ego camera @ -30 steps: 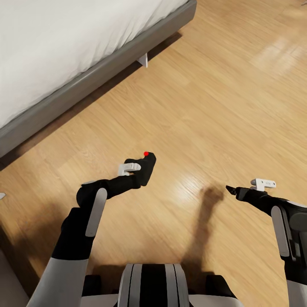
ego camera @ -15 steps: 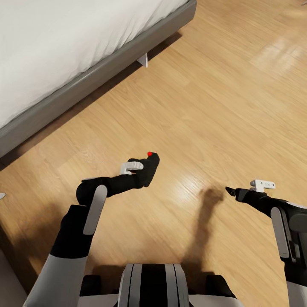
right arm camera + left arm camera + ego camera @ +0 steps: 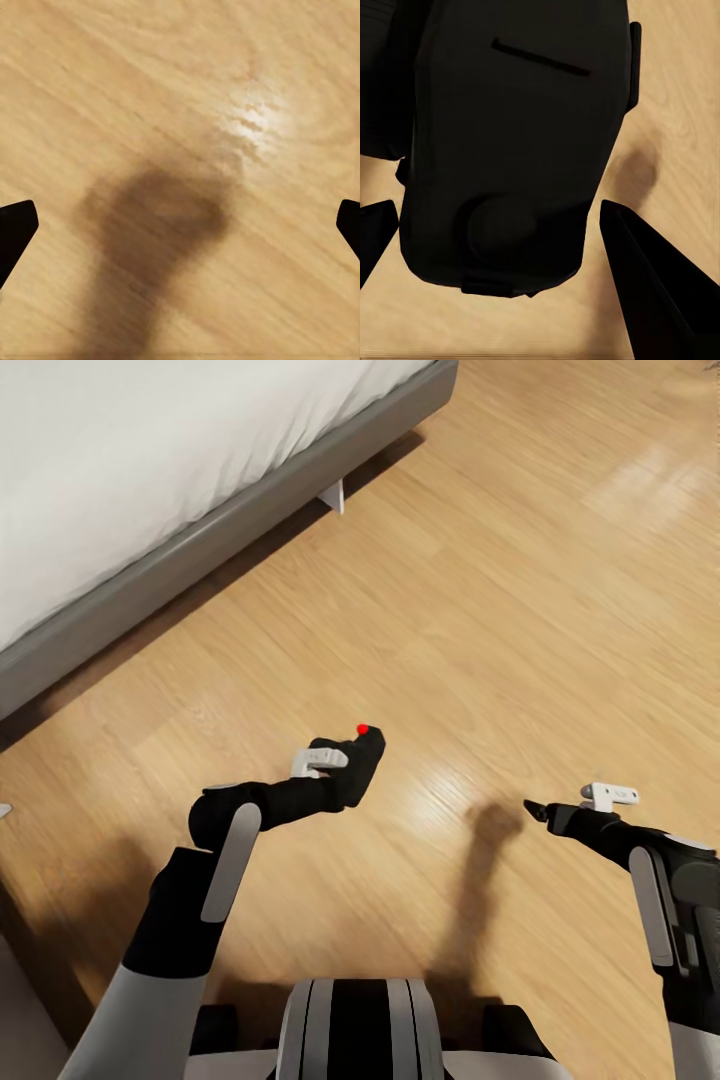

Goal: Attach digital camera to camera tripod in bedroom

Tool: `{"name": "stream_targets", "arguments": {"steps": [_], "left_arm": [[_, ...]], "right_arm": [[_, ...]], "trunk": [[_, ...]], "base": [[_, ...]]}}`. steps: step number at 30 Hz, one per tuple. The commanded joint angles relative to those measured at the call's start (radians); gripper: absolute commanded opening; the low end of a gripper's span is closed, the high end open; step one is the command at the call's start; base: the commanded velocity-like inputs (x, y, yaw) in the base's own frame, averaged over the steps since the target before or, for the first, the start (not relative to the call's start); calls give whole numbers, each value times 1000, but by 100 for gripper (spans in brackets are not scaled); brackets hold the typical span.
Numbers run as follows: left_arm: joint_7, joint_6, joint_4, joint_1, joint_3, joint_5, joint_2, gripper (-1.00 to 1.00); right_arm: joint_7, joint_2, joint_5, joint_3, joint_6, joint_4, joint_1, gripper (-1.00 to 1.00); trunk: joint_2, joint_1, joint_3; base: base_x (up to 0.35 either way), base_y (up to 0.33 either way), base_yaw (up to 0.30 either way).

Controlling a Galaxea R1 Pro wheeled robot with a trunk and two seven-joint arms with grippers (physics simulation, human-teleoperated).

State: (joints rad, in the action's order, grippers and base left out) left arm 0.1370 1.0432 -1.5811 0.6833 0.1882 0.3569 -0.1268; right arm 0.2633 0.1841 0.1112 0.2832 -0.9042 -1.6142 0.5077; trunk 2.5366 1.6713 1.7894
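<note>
Digital camera (image 3: 358, 765) sits clamped in the left hand (image 3: 345, 770), carried above the wood floor (image 3: 520, 610) near the bed (image 3: 150, 490). Judging by the wrist view, the fingers (image 3: 660, 292) straddle its body loosely, so a jolt while driving could let it slip. Right hand (image 3: 540, 812) reaches forward, spread apart and empty, low over the floor

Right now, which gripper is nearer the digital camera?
Left. The left gripper holds the digital camera above the floor; the right gripper hangs apart, empty, off to its right.
</note>
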Motion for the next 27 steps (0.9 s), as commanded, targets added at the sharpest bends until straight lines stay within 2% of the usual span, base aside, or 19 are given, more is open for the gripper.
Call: {"name": "stream_targets", "arguments": {"steps": [1, 4, 6, 12, 27], "left_arm": [[12, 4, -2, -2, -6, -5, 0, -100], [14, 4, -3, -7, -20, 4, 2, -100], [17, 4, -7, -11, -36, 29, 4, -100], [21, 4, -11, -7, -45, 58, 6, -100], [20, 4, -10, 3, -46, 60, 9, -100]], "right_arm": [[-1, 0, 7, -1, -5, 0, 0, 100], [-1, 0, 7, -5, -5, 0, 0, 100], [-1, -1, 7, -7, -5, 0, 0, 100], [0, -1, 6, -9, -5, 0, 0, 100], [0, -2, 7, -25, -5, -1, 1, 100]], "trunk": [[0, 0, 0], [0, -1, -7], [-1, -2, -15], [-2, -5, -38], [-6, -11, -96]], "base": [[-25, -13, 0], [-18, -10, 0], [-10, -6, 0], [-4, -2, 0], [0, 0, 0]]}}
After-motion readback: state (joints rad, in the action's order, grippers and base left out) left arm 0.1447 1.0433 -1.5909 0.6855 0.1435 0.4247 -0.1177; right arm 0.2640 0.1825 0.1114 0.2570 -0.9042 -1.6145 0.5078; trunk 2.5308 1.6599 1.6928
